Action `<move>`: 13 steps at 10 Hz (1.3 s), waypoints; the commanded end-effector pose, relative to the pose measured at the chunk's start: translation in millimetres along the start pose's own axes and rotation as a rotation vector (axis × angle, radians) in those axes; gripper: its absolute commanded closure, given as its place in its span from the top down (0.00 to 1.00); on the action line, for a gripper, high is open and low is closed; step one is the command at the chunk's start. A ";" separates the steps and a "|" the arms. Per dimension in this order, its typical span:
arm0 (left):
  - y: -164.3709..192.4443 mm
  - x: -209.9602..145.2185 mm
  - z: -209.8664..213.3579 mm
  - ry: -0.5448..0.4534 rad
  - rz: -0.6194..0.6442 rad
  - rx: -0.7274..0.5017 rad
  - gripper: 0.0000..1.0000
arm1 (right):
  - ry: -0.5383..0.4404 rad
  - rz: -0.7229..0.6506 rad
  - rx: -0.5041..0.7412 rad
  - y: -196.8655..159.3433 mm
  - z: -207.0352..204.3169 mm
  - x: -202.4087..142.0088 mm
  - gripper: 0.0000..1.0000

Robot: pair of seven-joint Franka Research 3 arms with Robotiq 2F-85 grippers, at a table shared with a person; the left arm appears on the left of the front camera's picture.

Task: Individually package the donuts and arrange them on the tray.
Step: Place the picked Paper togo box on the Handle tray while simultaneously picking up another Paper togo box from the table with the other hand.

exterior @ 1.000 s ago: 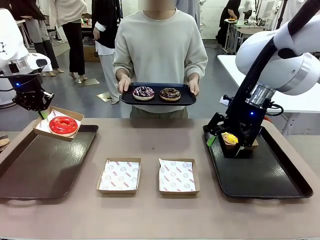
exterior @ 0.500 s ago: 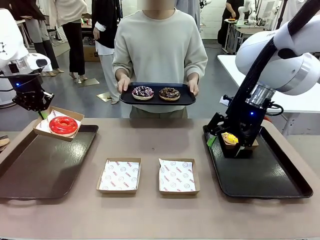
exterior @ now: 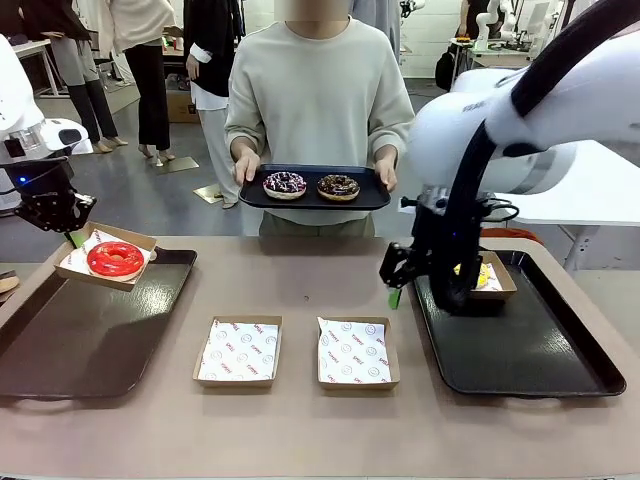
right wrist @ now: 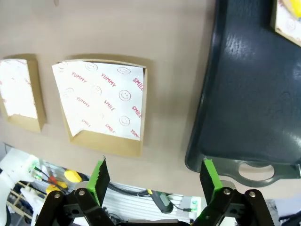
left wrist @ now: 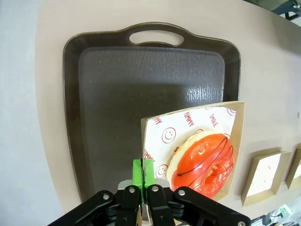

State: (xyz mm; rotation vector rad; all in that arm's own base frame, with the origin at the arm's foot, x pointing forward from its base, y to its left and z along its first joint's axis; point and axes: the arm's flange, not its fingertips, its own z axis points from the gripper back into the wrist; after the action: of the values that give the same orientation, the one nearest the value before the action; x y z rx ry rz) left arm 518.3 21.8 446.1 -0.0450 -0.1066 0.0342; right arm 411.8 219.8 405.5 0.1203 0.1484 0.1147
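The left claw point(left wrist: 142, 170) is pinched shut on the rim of the light paper carton point(left wrist: 188, 125) carrying the red donut point(left wrist: 203, 162) over the tray point(left wrist: 108, 94) at the counter's left edge, and the right claw point(right wrist: 154, 176) gapes empty; the soft glaze would likely smear, so the stiff carton edges are the handhold.

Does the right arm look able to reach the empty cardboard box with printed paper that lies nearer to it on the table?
Probably yes. The right claw hangs open over the table, close to that paper-lined brown cardboard box; nothing stands between them, and nothing lies in the box.
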 end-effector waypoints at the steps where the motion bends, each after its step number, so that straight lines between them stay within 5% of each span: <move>1: 1.0 -0.8 -10.0 -0.014 -0.073 0.016 0.01 | -0.036 -0.073 -0.089 18.8 -18.1 17.1 1.00; 6: 7.3 -1.3 -27.0 -0.014 -0.085 0.019 0.01 | -0.106 -0.174 -0.117 29.3 -59.3 17.4 1.00; 13: -4.1 19.0 -42.7 -0.020 -0.023 0.043 0.01 | -0.089 -0.129 -0.103 25.4 -93.1 8.9 1.00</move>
State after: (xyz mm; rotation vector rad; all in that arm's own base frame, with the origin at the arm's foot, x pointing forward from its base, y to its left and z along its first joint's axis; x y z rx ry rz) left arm 533.6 20.0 406.6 -0.0226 -0.1178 -0.0151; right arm 402.7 254.8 323.2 0.0179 0.0782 -0.0200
